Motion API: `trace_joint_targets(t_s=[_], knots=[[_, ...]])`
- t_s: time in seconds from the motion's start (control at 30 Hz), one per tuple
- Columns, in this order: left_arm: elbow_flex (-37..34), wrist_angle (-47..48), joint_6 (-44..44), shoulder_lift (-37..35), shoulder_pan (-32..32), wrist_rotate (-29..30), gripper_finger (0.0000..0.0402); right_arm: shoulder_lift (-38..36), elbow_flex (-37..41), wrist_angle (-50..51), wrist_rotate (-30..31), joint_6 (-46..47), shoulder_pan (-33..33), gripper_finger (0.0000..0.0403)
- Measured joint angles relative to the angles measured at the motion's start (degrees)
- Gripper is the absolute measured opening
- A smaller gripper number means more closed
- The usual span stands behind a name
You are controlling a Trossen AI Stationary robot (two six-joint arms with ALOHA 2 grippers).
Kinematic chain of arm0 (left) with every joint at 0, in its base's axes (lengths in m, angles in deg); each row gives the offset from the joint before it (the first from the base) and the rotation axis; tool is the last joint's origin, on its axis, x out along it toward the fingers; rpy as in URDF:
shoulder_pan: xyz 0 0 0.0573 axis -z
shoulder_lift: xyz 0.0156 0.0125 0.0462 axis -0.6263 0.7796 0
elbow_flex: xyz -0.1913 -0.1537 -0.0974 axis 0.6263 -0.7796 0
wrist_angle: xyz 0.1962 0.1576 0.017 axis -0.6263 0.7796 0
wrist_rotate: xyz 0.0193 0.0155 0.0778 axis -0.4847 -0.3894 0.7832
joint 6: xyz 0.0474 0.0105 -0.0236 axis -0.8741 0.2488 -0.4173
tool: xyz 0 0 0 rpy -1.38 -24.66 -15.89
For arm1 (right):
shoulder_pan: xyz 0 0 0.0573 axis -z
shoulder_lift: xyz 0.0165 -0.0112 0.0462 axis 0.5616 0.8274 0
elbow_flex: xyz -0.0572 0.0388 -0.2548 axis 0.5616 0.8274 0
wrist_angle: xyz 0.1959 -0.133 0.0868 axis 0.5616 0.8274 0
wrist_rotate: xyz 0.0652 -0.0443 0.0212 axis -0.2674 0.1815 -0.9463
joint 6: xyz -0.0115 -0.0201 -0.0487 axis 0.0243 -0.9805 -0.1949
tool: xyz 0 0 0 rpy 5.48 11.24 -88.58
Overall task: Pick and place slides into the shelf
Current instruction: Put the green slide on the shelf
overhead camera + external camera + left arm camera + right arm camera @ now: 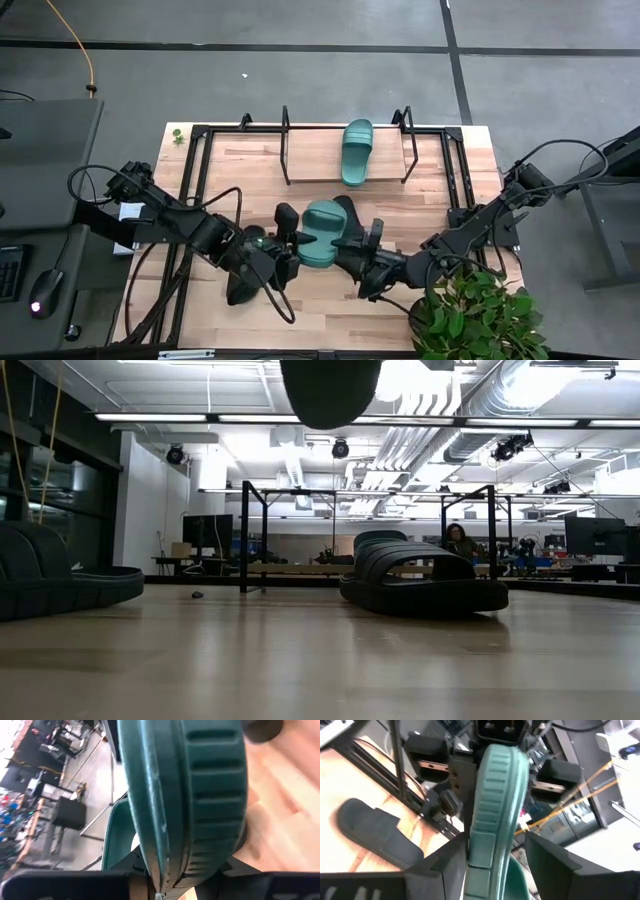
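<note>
In the high view the left gripper (283,243) sits left of centre, lower middle of the frame, its fingers pinched narrow on the edge of a teal slide (322,234) held between the two arms; the left wrist view shows that slide's ribbed sole (200,805) on edge, clamped at the bottom between the dark fingers; a black slide (287,221) shows just beside the left gripper, another black slide (350,215) lies just right of the teal one; the right gripper (368,252), right of centre, stands at the teal slide's other side, and in the right wrist view its fingers (550,865) are spread, with a gap on one side of the slide; the second teal slide (356,151) rests on the shelf (310,155) at upper centre; a leafy plant (478,315) fills the lower right corner.
</note>
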Motion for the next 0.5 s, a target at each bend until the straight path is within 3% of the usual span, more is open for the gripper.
trace_joint_targets(t_s=[0.2,0.5], knots=[[0.0,2.6,-0.1,0.0,0.0,4.7,0.0081,0.0,0.0,-0.7,7.6,0.0,-1.1,0.0195],[0.0,5.3,-0.7,0.0,-3.3,6.4,0.0080,0.0,0.0,-0.7,8.1,0.4,-1.2,0.0195]])
